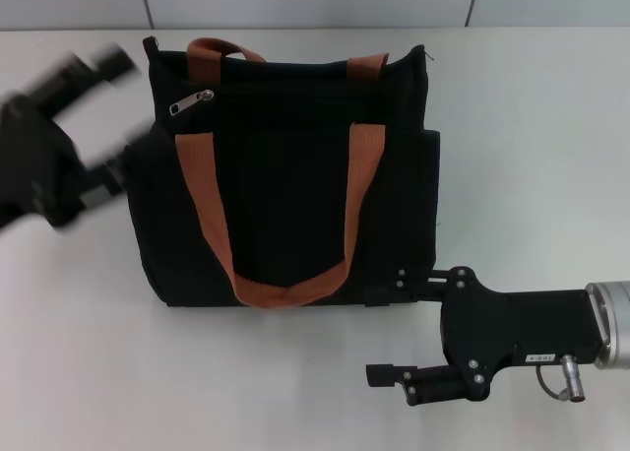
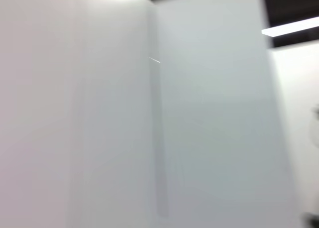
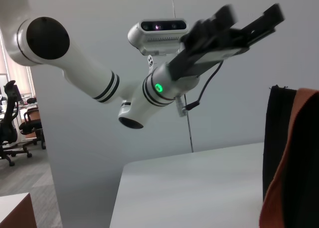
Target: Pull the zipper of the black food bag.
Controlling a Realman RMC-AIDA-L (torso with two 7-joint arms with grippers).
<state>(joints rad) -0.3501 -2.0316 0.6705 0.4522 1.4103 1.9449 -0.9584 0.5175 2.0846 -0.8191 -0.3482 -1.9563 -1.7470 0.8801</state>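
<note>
2 pincers (image 1: pixel 103 101) (image 1: pixel 389 333) gape empty beside black food bag (image 1: pixel 290 185); zipper (image 1: pixel 192 101) untouched.

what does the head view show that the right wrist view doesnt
Only the head view shows the whole black food bag lying on the white table, its zipper pull near the upper left corner, and the right gripper at the bag's lower right corner, jaws open.

Only the right wrist view shows the left arm's white links, its wrist camera, and an office chair in the background.

Both show the left gripper raised in the air left of the bag with jaws open, an edge of the bag and an orange-brown handle.
</note>
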